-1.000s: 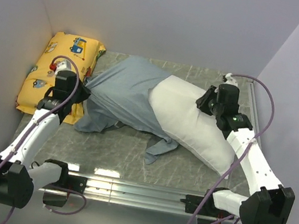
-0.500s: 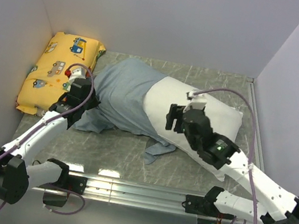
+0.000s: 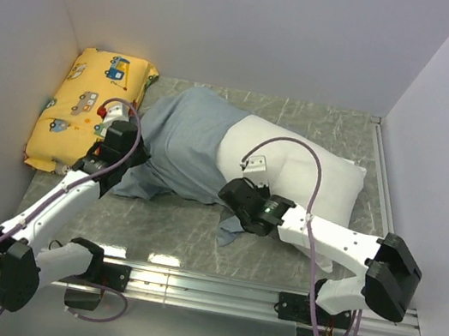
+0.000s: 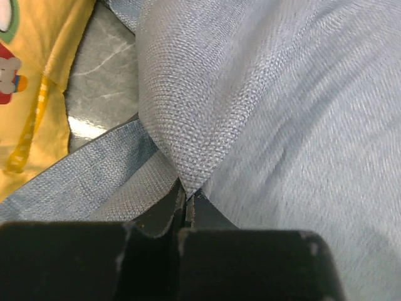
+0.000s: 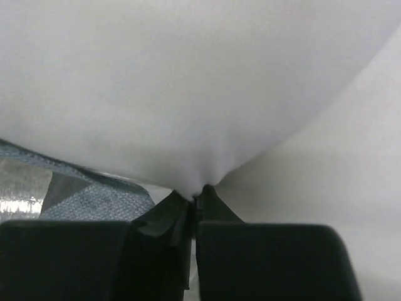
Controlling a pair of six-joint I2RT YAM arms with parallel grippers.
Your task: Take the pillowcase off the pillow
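Note:
The grey pillowcase (image 3: 182,139) covers the left half of the white pillow (image 3: 294,167), which lies across the middle of the table. My left gripper (image 3: 127,151) is shut on a pinched fold of the pillowcase (image 4: 188,125) at its left end. My right gripper (image 3: 233,194) is at the pillow's near edge by the pillowcase's open end, shut on a pinch of the white pillow (image 5: 188,94). A grey flap of the pillowcase (image 5: 94,197) lies just left of the right fingers.
A yellow cartoon-car pillow (image 3: 88,105) lies at the back left against the wall, just beside my left gripper; it also shows in the left wrist view (image 4: 31,81). Walls close in left, back and right. A metal rail (image 3: 204,286) runs along the near edge.
My right arm has swung from over the middle of the white pillow down and left to its near edge and closed on it. The left gripper shifted slightly right, still holding the fabric.

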